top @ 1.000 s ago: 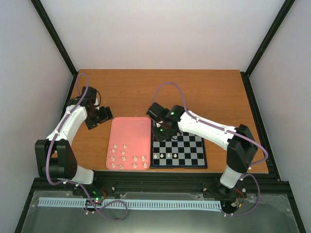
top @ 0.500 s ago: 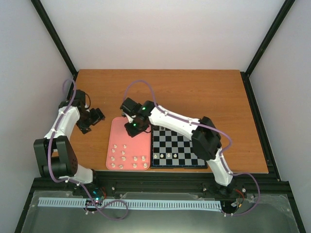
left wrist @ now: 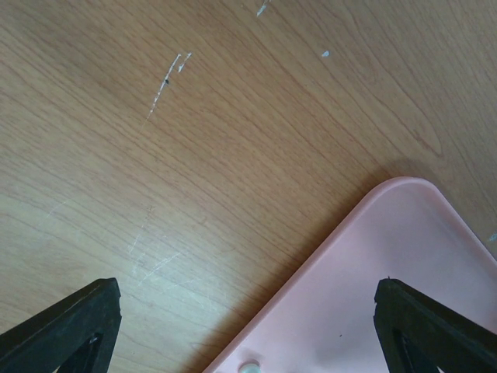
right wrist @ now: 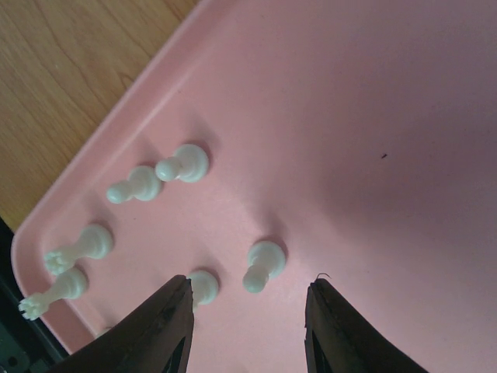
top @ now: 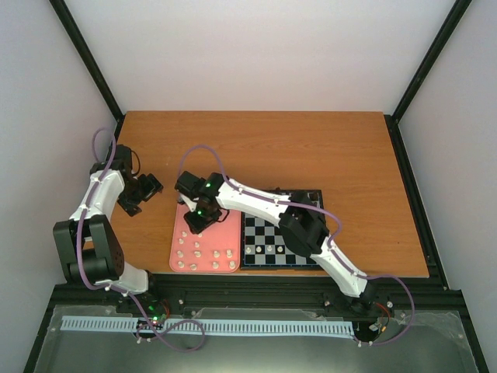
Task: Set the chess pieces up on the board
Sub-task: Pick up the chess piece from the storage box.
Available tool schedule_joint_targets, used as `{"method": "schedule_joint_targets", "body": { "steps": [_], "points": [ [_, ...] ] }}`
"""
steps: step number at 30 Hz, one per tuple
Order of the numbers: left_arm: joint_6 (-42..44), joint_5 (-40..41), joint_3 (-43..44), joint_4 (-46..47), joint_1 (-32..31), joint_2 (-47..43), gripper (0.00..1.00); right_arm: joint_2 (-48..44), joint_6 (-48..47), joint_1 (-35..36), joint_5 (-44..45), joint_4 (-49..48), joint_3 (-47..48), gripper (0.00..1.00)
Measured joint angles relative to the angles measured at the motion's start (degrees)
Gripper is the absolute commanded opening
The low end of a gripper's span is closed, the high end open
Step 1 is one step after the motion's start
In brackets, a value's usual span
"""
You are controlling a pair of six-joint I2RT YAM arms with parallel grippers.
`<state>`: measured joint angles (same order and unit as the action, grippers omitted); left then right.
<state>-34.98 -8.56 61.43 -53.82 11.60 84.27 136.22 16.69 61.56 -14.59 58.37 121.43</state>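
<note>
Right gripper (right wrist: 248,291) is mine: fingers part open, nothing held, hanging low over pink tray (right wrist: 349,116). Most white pieces (right wrist: 260,264) sit bunched at tray's near end. A few stand on board (top: 314,249), just beside tray on right.

Risk: one pawn sits between my fingers, neighbour close by one finger — closing could knock it or pinch both. Small round heads may slip.

Tray rim close at corner — more room toward far end.

Left gripper (left wrist: 245,289) wide open, empty, over table (left wrist: 233,116) off tray's corner.

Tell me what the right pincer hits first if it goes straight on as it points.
The right pincer would probably meet the cream-white piece just ahead between its open jaws, else the pink tray; depth is unclear.
</note>
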Motion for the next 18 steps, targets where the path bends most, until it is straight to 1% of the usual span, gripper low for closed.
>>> {"method": "schedule_joint_targets", "body": {
  "steps": [6, 15, 18],
  "points": [
    [0.0, 0.0, 0.0, 0.0, 0.0, 0.0, 1.00, 2.3, -0.4, 0.0, 0.5, 2.3, 1.2, 0.31],
    [0.0, -0.2, 0.0, 0.0, 0.0, 0.0, 1.00, 3.7, -0.9, 0.0, 0.6, 3.3, 1.8, 0.30],
    [0.0, -0.3, 0.0, 0.0, 0.0, 0.0, 1.00, 3.9, -1.1, 0.0, 0.6, 3.5, 2.0, 0.26]
  ]
}}
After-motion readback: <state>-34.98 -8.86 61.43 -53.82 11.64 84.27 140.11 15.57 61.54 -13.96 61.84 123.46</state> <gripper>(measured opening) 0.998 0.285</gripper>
